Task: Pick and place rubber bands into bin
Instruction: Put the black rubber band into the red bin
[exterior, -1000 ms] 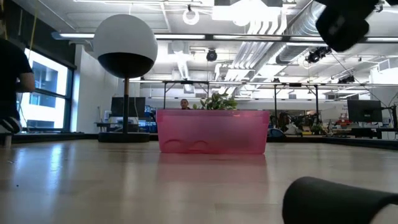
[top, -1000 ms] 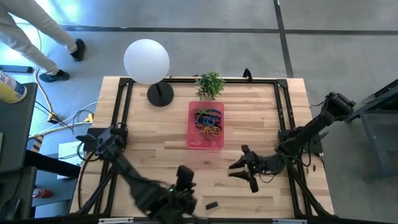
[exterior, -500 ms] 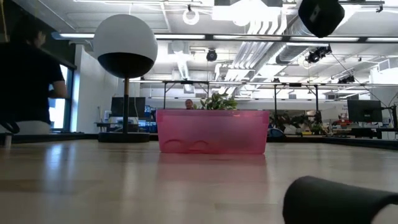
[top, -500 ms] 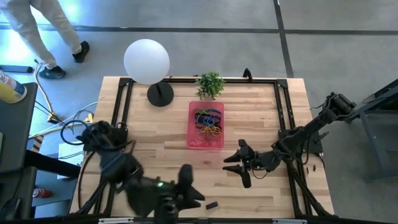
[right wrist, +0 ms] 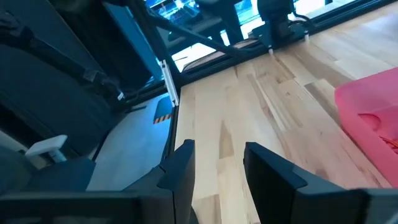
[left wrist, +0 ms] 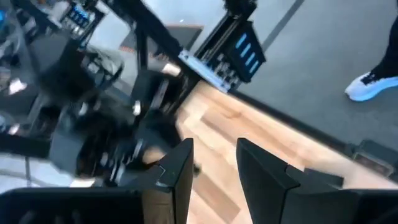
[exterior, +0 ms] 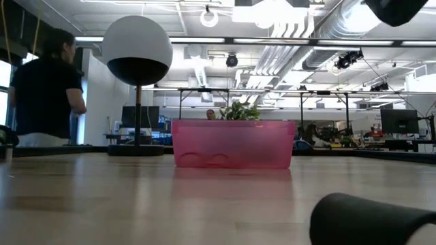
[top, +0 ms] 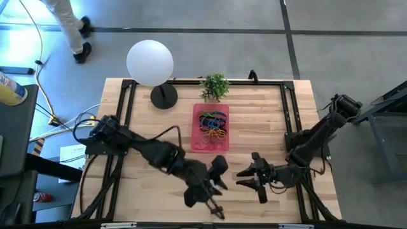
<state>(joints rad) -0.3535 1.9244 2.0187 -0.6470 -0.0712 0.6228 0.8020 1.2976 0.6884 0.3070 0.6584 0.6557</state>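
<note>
1. High view shows the left gripper over the near half of the table, in front of the bin; the right gripper hangs just beside it, toward the right edge.
2. Both grippers have their fingers a little apart and hold nothing (each wrist view shows a bare gap).
3. Judging by this, the pick-and-place looks finished or between picks: I see no loose band on the wood.
4. Any next move calls for spotting a stray loop first.
5. The pink bin sits mid-table before the potted plant, holding the rubber bands, a tangled multicoloured heap.
</note>
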